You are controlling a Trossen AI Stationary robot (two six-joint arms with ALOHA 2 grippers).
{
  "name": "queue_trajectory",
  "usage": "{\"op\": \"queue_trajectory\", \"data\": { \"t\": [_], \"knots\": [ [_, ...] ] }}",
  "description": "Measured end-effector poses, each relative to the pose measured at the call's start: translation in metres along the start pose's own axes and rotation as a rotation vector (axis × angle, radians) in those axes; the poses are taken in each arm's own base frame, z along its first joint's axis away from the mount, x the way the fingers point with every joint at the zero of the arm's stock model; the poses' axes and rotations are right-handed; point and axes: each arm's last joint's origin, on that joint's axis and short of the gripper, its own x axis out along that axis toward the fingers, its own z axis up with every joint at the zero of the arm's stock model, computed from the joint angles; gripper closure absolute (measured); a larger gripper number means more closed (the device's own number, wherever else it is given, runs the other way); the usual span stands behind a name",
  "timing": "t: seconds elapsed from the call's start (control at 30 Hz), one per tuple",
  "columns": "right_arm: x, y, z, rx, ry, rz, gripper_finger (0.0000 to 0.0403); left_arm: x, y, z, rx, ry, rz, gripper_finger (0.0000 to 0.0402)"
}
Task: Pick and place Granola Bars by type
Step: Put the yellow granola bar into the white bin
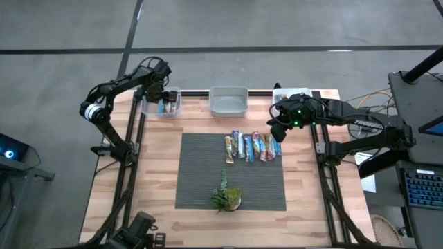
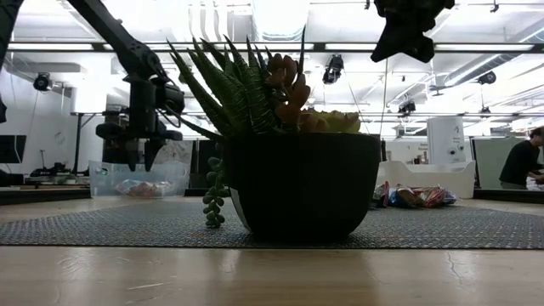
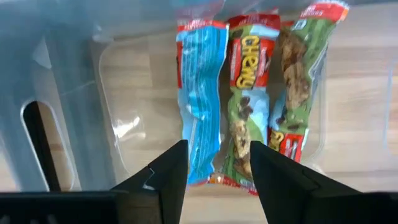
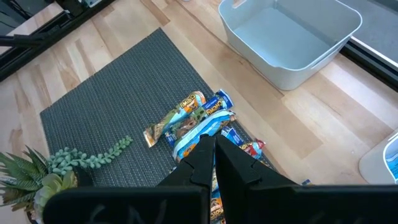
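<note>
- Above the clear bin [image 3: 81, 93], left gripper [image 3: 214, 171] spread apart over three granola bars [image 3: 245, 93] lying parallel, lengthwise.
- Right gripper [image 4: 214, 152] pinched together, empty, over mat [image 4: 99, 118] row.

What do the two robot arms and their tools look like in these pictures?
Both arms are dark and slim, built of jointed segments. The left arm has a white band near one joint. The right arm carries white lettering and small green lights near its wrist. The left tool and the right tool each have two black, wedge-shaped fingers.
</note>
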Motion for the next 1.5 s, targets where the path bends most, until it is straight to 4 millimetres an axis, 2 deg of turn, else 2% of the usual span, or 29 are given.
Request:
{"op": "queue_trajectory", "data": {
  "t": [0.13,0.33,0.4,0.53,0.7,0.97,1.27,1.5],
  "knots": [
    [0.000,0.000,0.000,0.000,0.000,0.000,0.0394,0.000,0.001,-0.002,0.000,0.020,0.010,0.0277],
    [0.000,0.000,0.000,0.000,0.000,0.000,0.0394,-0.008,0.001,0.000,-0.002,0.008,0.004,0.0380],
    [0.000,0.000,0.000,0.000,0.000,0.000,0.0394,-0.013,0.001,0.001,-0.002,-0.007,-0.003,0.0394],
    [0.000,0.000,0.000,0.000,0.000,0.000,0.0394,-0.031,0.001,0.002,0.001,-0.014,-0.009,0.0401],
    [0.000,0.000,0.000,-0.003,-0.001,0.001,0.0394,-0.066,-0.005,0.001,0.028,-0.028,-0.035,0.0401],
    [0.000,0.001,0.001,-0.007,-0.014,0.007,0.0394,-0.131,-0.033,-0.013,0.143,-0.147,-0.267,0.0401],
    [0.000,0.001,0.002,-0.011,-0.016,0.009,0.0394,-0.196,-0.074,-0.051,0.310,-0.275,-0.459,0.0401],
    [0.000,0.001,0.002,-0.010,-0.014,0.014,0.0394,-0.231,-0.110,-0.095,0.507,-0.331,-0.617,0.0401]
  ]
}}
